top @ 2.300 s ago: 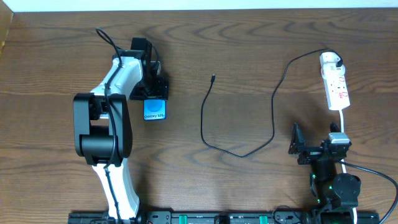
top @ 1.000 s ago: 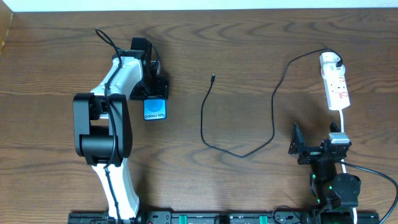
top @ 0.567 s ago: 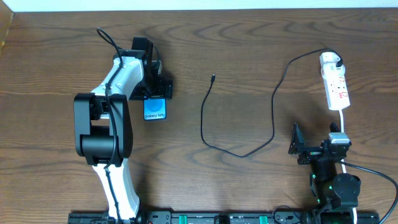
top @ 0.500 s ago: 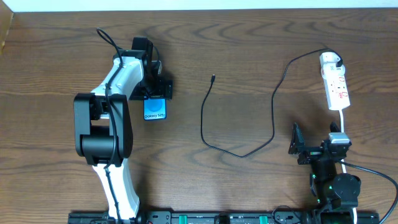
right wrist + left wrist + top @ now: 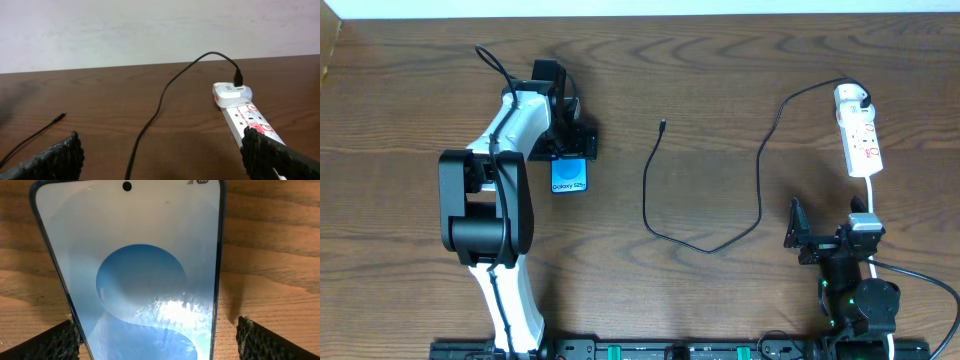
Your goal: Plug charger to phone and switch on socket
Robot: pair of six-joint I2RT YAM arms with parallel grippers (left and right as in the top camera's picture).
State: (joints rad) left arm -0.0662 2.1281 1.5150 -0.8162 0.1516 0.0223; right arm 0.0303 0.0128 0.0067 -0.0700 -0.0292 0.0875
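Nearest the base, the right gripper (image 5: 164, 157) sits with jaws spread wide and empty. The charger (image 5: 644, 195) loops across mid-table, its connector tip (image 5: 663, 125) lying free between the 2 grippers, well to the right of the phone (image 5: 569, 178) and nearer the left gripper (image 5: 160, 340). Farther out, that gripper hangs over the phone, jaws spread either side without pinching; the phone lies flat, long axis near-to-far, and the socket (image 5: 858, 130) lies farthest, at the right.
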